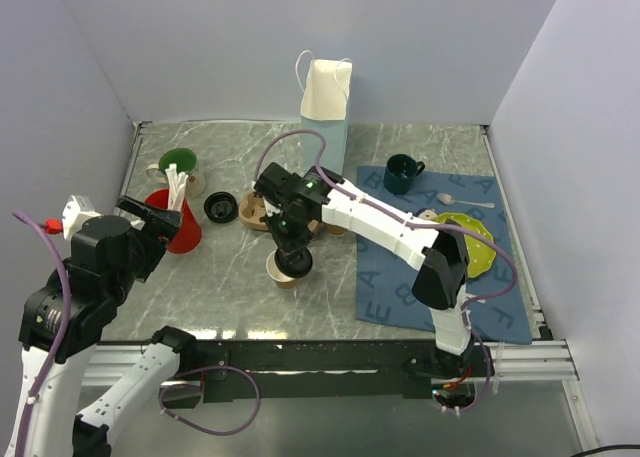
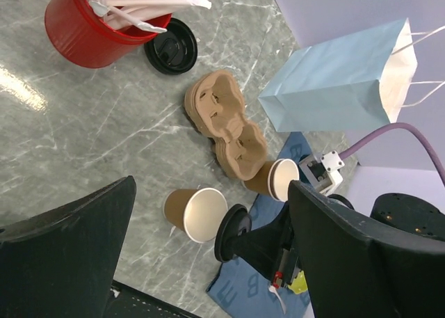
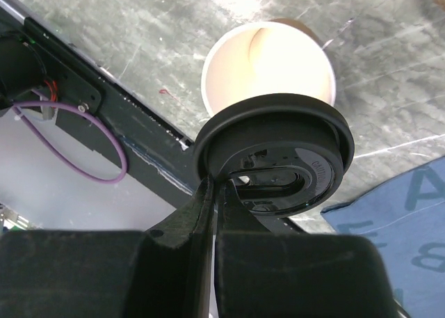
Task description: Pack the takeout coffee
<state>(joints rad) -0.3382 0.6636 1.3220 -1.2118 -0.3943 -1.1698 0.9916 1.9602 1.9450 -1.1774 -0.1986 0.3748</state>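
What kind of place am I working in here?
Probably a lab test cell staged as a coffee counter: plain pale walls, a pulp cup carrier, a blue paper bag.

- top external: fixed, high above the near edge of the desk (image 1: 230,277), looking down and forward over all of it — the widest, farthest view.
- left wrist: raised well off the desk and angled down toward its middle. The left tool (image 2: 210,182) has its fingers spread wide, framing the bottom corners. Mid-range, picture rolled.
- right wrist: very near, looking along the right tool (image 3: 214,193) at the black lid (image 3: 278,158) it pinches, with the paper cup (image 3: 268,60) mouth just beyond.
- overlap: all three share that cup and lid — top and left wrist also share the red cup (image 2: 90,33), carrier (image 2: 222,123) and blue bag (image 2: 334,81).
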